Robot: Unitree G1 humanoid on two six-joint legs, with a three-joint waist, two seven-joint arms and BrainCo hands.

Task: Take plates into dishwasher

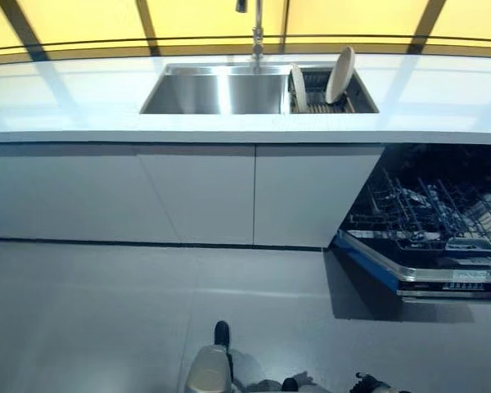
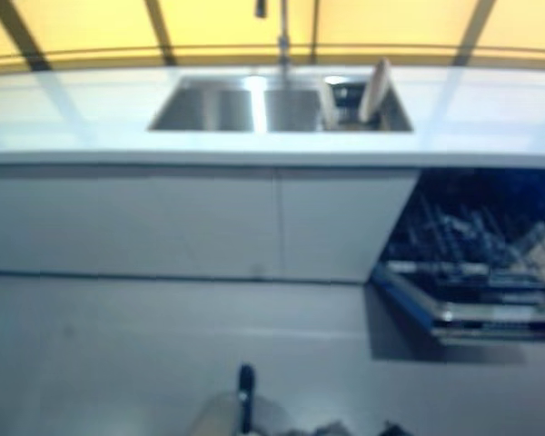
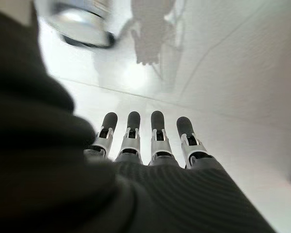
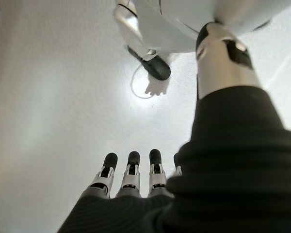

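Two white plates stand on edge in a drying rack point(image 1: 321, 100) at the right end of the steel sink point(image 1: 217, 90): a larger plate point(image 1: 340, 74) leaning to the right and a smaller plate point(image 1: 299, 87) to its left. The dishwasher point(image 1: 430, 221) is open under the counter at the right, its lower rack pulled out over the dropped door. My left hand point(image 3: 145, 141) hangs over the floor, fingers straight, holding nothing. My right hand point(image 4: 131, 177) also hangs over the floor, fingers straight and empty. Both hands are far from the plates.
A white counter point(image 1: 82, 98) runs across the view with white cabinet doors point(image 1: 196, 192) below it. A tap point(image 1: 256, 29) stands behind the sink. The dishwasher door point(image 1: 409, 274) juts out over the grey floor point(image 1: 106, 319) at the right.
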